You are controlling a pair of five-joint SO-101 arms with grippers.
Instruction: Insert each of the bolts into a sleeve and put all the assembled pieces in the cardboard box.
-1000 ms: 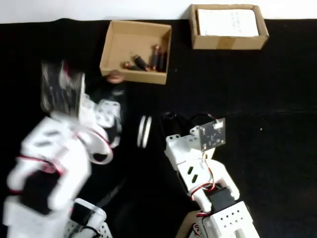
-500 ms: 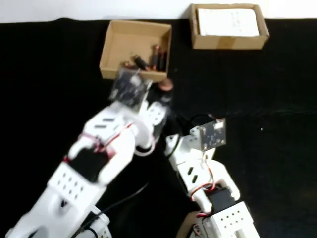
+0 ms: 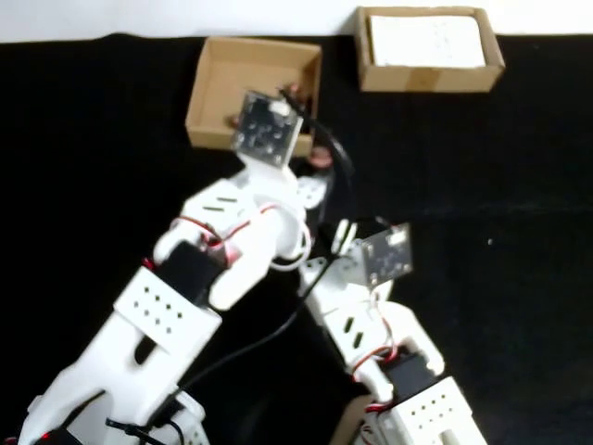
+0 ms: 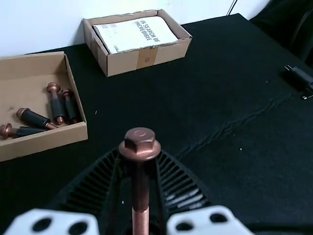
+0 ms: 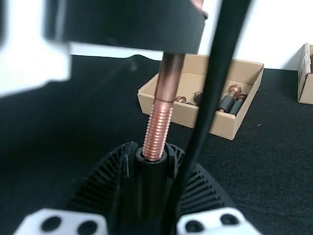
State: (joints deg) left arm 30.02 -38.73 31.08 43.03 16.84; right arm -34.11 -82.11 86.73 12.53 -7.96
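Note:
My left gripper (image 4: 139, 169) is shut on a copper bolt (image 4: 140, 143), hex head up and shank pointing down. In the right wrist view the bolt's threaded tip (image 5: 157, 128) stands in the mouth of a black sleeve (image 5: 151, 193), which my right gripper (image 5: 150, 155) is shut on and holds upright. From above, the left gripper (image 3: 315, 176) hangs right over the right gripper (image 3: 324, 246), just in front of the cardboard box (image 3: 208, 88). Several assembled bolt-and-sleeve pieces (image 4: 57, 103) lie in that box (image 4: 29, 142).
A second cardboard box (image 3: 431, 76) with a white booklet sits at the back right. A black cable (image 5: 210, 122) from the left arm hangs across the right wrist view. Black cloth covers the table, with open room to the right.
The left arm has swung right from the table's left side with the bolt, ending above the right gripper. The right arm shifted only slightly.

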